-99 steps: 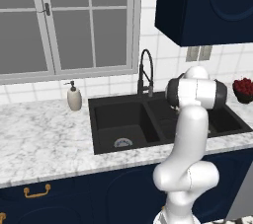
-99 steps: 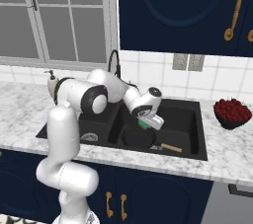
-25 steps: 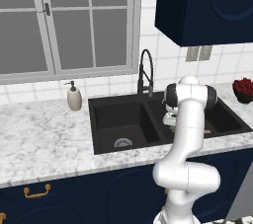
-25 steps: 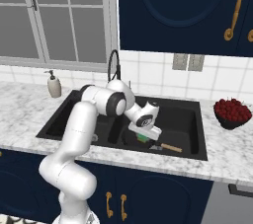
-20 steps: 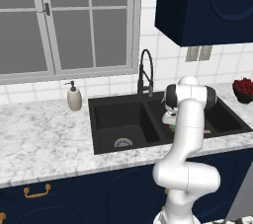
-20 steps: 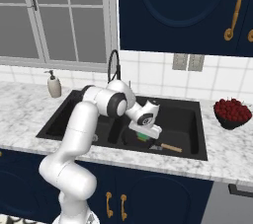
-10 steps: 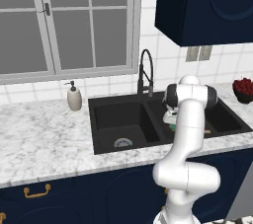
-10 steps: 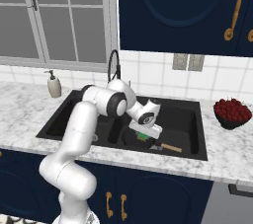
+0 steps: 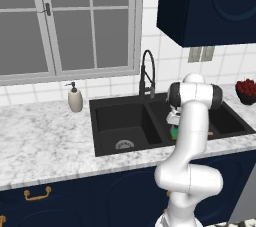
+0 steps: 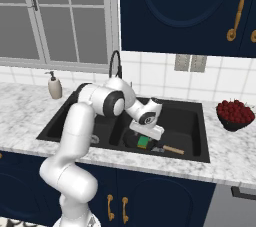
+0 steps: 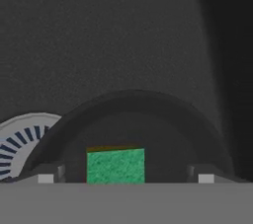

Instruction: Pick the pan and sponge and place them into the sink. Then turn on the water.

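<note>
Sponge [image 11: 115, 166] and pan [image 11: 148, 119] both lie in the right basin of the sink [image 9: 102, 143], the green sponge resting inside the pan's black bowl, with the pan's wooden handle [image 10: 173, 149] pointing right along the near side of the basin floor. That puts 2 of the task's 3 parts apparently done; what is left, as I judge it, is to lift the arm clear and turn on the water at the tall arched faucet [image 9: 147, 73] standing behind the divider between the 2 basins. The gripper [image 10: 146, 140] hangs low in the right basin just above the sponge, and in the hand view its 2 tips [image 11: 45, 178] stand wide apart on either side of the sponge without touching it, so the jaws are spread wide and hold nothing. Much is hard to read: in the left base view the arm's own white link covers most of the right basin, leaving a sliver of green, and the faucet's lever is too small to make out. The round metal drain [image 11: 20, 139] is partly covered by the pan rim. A soap bottle [image 9: 75, 98] stands on the marble bench [image 9: 40, 141] to the left, a bowl of red fruit [image 10: 234, 113] far right.
</note>
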